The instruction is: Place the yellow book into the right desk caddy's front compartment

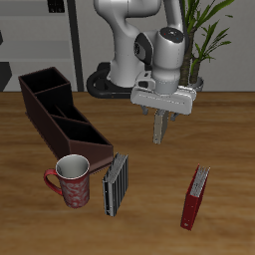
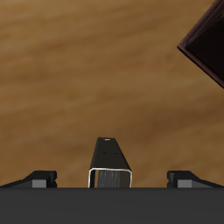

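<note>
Not yet gripping yellow book (image 2: 111, 166), fingers (image 1: 158, 129) wide open, book still standing on table (image 1: 224, 129).

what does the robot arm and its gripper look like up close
The arm is built of rounded, glossy white segments with dark grey to black joints. The wrist ends in a light grey, boxy hand block carrying the gripper, which has two slim dark fingers. In the wrist view the fingers' tips look dark grey and blocky. No cables are visible.
</note>
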